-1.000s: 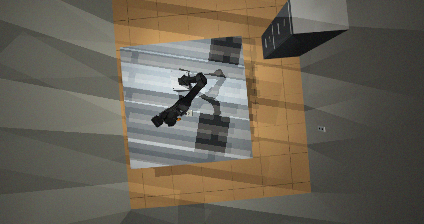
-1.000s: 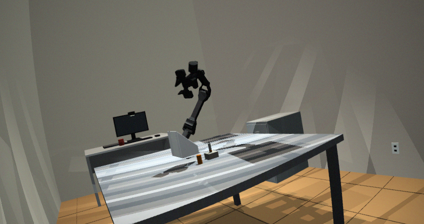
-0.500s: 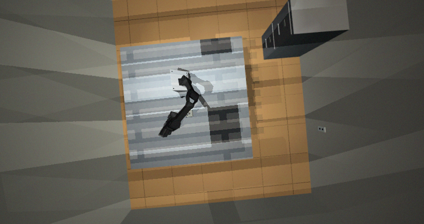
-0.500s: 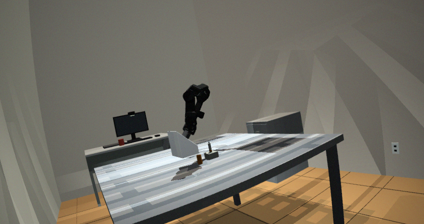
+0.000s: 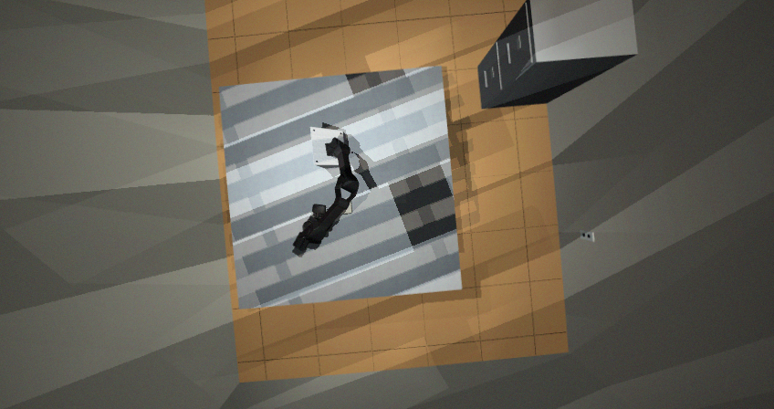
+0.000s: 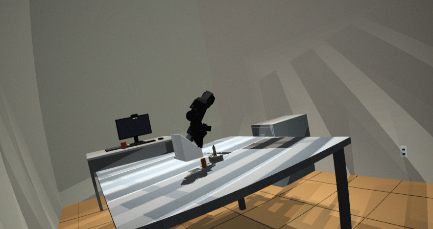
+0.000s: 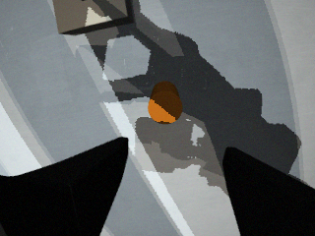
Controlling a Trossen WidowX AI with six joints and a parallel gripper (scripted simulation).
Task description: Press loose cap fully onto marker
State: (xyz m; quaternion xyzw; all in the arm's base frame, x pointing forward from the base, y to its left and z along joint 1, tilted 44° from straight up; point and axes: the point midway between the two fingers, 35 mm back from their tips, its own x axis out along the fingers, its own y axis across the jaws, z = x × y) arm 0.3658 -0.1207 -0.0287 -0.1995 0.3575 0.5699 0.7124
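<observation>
room type: looks like an office
desk: monitor, keyboard, mouse, red cup
storage: drawer cabinet
walls: plain grey, outlet
floor: orange-brown tiles
main worktop: pale top, dark legs

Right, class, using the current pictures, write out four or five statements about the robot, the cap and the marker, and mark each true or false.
1. The orange cap stands upright on the table. True.
2. The claw is clamped on the cap. False: its fingers are apart, with nothing held.
3. The marker stands in the holder block. True.
4. The cap is already on the marker. False: it stands beside the block.
5. The mug on the desk is blue. False: it is red.
</observation>
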